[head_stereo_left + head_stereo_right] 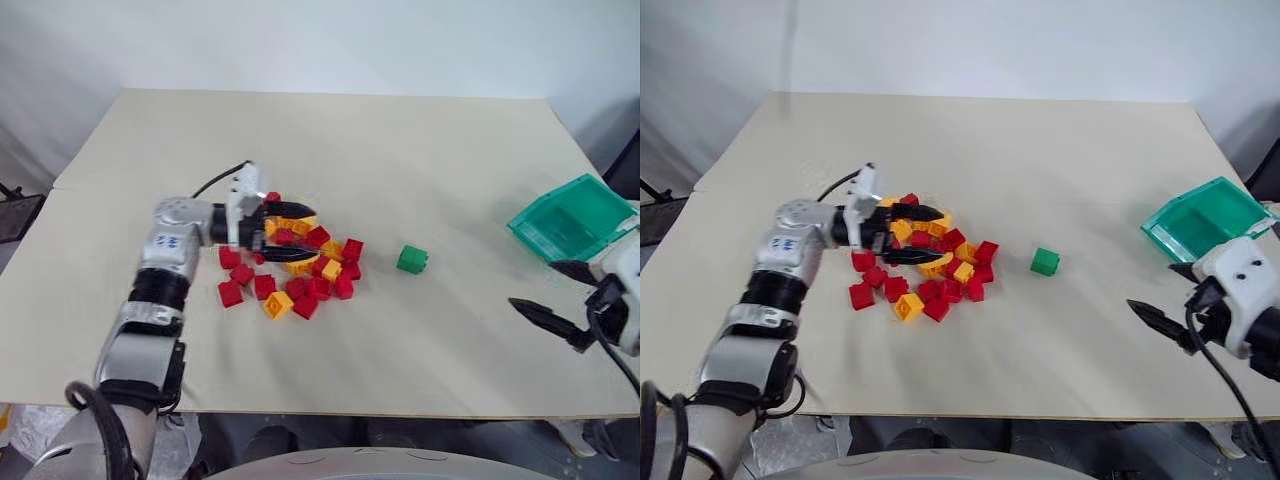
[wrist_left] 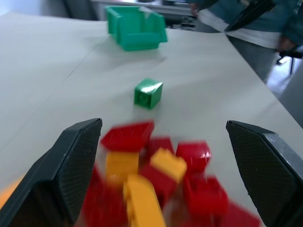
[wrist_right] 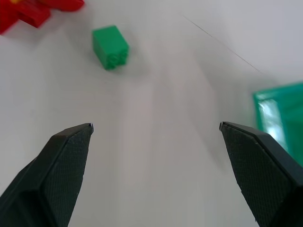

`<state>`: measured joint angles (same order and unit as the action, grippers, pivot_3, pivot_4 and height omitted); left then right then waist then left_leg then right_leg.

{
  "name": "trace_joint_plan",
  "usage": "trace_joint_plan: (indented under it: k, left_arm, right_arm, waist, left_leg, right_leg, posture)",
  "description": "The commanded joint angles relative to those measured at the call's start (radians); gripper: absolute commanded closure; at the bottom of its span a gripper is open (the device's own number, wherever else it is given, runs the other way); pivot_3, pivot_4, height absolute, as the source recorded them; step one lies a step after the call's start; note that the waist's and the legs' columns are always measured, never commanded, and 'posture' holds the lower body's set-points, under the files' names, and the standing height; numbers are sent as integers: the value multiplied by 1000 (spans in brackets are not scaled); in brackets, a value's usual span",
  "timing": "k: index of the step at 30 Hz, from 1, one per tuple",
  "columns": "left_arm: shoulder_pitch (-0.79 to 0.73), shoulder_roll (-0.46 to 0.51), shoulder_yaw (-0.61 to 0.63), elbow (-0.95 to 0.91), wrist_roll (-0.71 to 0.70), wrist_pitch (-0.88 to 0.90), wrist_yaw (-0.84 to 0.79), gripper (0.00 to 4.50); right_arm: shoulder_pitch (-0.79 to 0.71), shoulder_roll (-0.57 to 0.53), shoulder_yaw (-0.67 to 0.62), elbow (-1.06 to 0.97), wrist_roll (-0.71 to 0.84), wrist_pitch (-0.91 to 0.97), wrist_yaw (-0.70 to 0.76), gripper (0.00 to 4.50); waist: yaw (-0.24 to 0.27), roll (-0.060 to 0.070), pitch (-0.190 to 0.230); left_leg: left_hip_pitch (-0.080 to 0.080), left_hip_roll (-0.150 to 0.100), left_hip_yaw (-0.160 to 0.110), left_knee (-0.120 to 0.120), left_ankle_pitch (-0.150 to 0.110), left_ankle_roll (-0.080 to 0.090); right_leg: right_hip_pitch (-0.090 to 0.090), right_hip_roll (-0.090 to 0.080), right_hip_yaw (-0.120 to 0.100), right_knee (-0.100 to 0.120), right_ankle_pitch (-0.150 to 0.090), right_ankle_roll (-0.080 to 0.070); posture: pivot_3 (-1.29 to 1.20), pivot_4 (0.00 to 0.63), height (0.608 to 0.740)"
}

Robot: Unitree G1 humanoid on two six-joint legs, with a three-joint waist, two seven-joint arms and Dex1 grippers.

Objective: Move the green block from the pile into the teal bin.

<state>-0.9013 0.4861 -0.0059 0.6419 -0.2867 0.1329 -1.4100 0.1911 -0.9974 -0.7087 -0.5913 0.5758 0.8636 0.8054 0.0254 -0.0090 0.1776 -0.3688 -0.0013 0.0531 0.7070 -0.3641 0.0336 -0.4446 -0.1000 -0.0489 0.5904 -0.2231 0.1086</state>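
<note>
Both grippers, left (image 1: 290, 235) and right (image 1: 562, 300), gape empty; green block (image 1: 412, 259) sits mid-table between pile (image 1: 296, 265) and teal bin (image 1: 572, 218).

Right gripper (image 3: 156, 127) w/ jaws wide apart, nothing between them, over bare table (image 3: 156, 85), green block (image 3: 110, 46) lying alone on the table beyond the fingers, edge of red bricks (image 3: 35, 9) near it, corner of teal bin (image 3: 279, 120) well apart from block

Glossy plastic green block (image 2: 148, 93), translucent teal bin (image 1: 572, 218) (plastic), matt smooth table (image 1: 330, 150)
</note>
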Motion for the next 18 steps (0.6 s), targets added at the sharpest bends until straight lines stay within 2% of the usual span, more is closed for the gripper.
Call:
trace_joint_plan:
  k: [1, 4, 8, 11, 13, 18]
  left_arm:
    - [25, 31, 33, -89, -31, 25, 15, 36]
    - [116, 67, 82, -197, -68, 46, 39, 36]
    - [216, 65, 125, -331, -145, 78, 55, 36]
    - [285, 79, 148, -424, -183, 117, 87, 36]
    - [354, 98, 170, -501, -197, 142, 127, 36]
    - [472, 121, 209, -637, -229, 188, 208, 36]
  right_arm:
    - [-89, -53, 58, -8, 47, 75, -22, 0]
    - [-354, -60, 338, 67, 68, 130, -31, 0]
    - [-653, -16, 652, 260, -34, 93, 28, 0]
    - [-819, 37, 822, 421, -133, 36, 74, 0]
    - [-938, 100, 939, 597, -237, -31, 93, 0]
    - [-1089, 192, 1095, 836, -374, -138, 211, 0]
  waist:
    - [0, 0, 0]
    - [-18, 0, 0]
    - [-28, 0, 0]
    - [-25, 0, 0]
    - [-30, 0, 0]
    - [-27, 1, 0]
  left_leg:
    - [0, 0, 0, 0, 0, 0]
    - [1, 0, 0, 2, 0, 0]
    - [0, 1, 0, 3, 1, -2]
    - [-2, 0, 0, 3, 1, -2]
    - [-2, -1, 0, 2, 1, -2]
    - [-3, -3, 0, 2, 0, 0]
  right_leg:
    - [0, 0, 0, 0, 0, 0]
    - [0, -1, 1, 1, 0, 0]
    - [-1, -3, 1, 2, 0, 0]
    - [-2, -3, 0, 2, 0, 0]
    - [-2, -4, 0, 1, 0, 0]
    - [-3, -7, -2, 0, 0, 0]
  posture:
    - [0, 150, 740]
    - [0, 150, 740]
    - [0, 150, 740]
    - [0, 150, 740]
    - [0, 150, 740]
    - [0, 150, 740]
